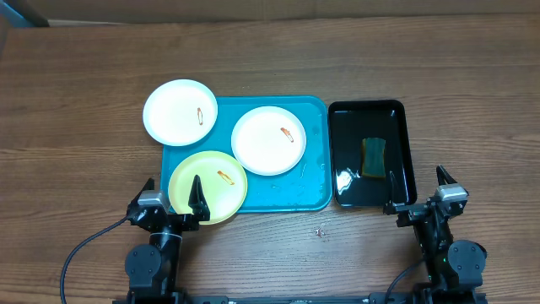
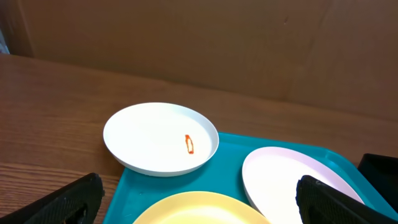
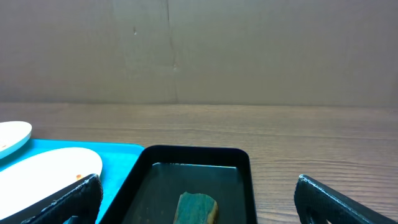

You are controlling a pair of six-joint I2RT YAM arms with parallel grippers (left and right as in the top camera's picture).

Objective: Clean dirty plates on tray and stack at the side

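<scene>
The turquoise tray [image 1: 314, 152] holds a white plate [image 1: 268, 140] and a pale yellow-green plate [image 1: 207, 187]. A second white plate [image 1: 180, 112] rests partly over the tray's far left corner. Each plate has a small orange smear. My left gripper [image 1: 173, 196] is open at the near edge of the yellow-green plate. In the left wrist view its open fingers [image 2: 199, 202] frame the yellow-green plate [image 2: 199, 211], with both white plates [image 2: 160, 138] [image 2: 292, 177] beyond. My right gripper [image 1: 418, 190] is open at the near right of the black tray.
A narrower black tray [image 1: 371, 118] right of the turquoise one holds water and a green-yellow sponge [image 1: 373, 157]. The sponge also shows in the right wrist view [image 3: 196, 208]. A small scrap [image 1: 320, 230] lies on the wooden table near the front. A cardboard wall stands behind.
</scene>
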